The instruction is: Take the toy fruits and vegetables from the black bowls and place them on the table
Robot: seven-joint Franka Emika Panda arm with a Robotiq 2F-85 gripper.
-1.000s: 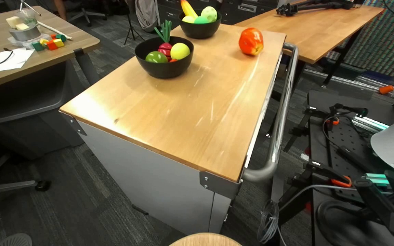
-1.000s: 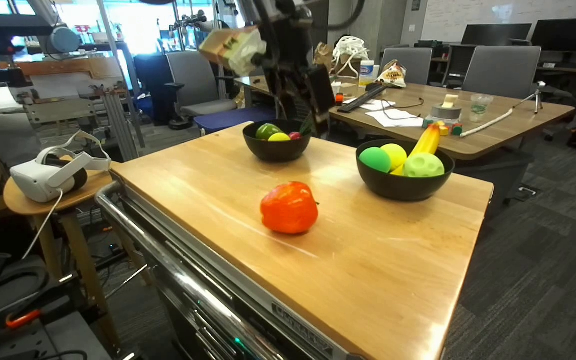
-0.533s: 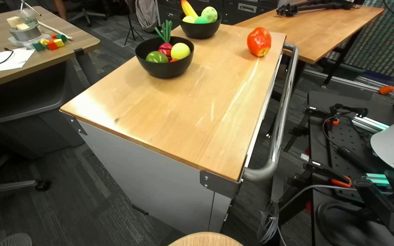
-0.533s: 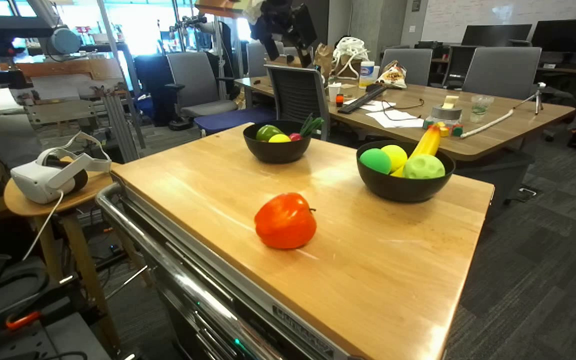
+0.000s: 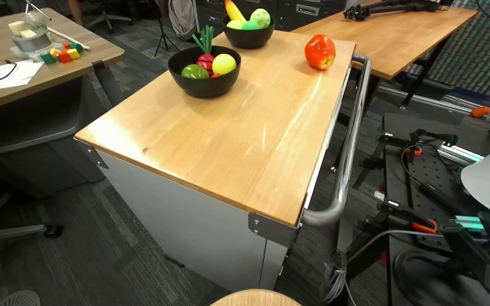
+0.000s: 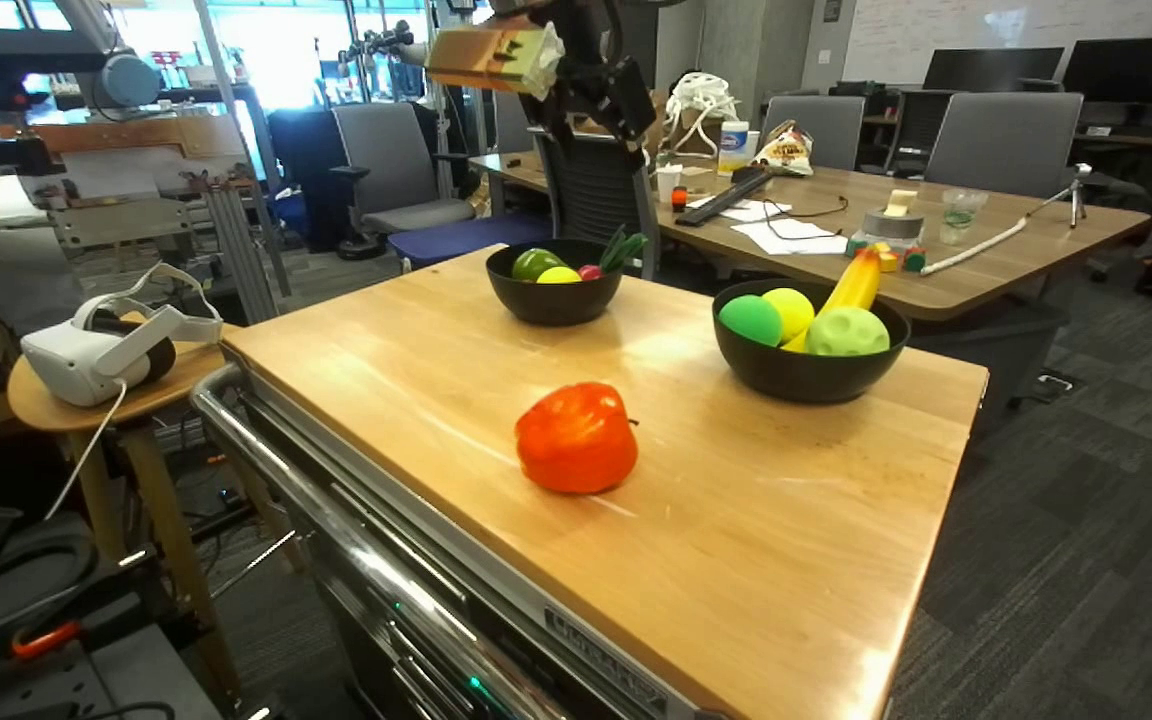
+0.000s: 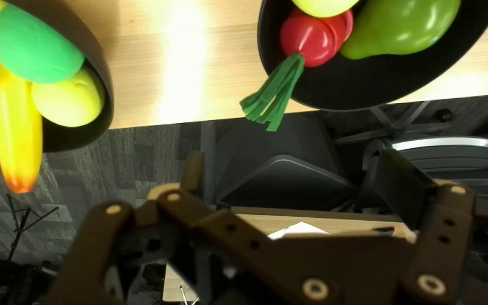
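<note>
Radish (image 7: 308,41), likely next: lies below the wide-spread, empty gripper (image 7: 292,173) and points green leaves (image 7: 278,87) out of the black bowl (image 7: 367,84).

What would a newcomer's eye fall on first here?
Probably the glossy red toy, on the table near the handle. Next, the banana, its tip jutting above one black bowl, and the radish in the other bowl, green leaves poking out. Higher up hangs the hand, jaws apart and holding nothing.
</note>
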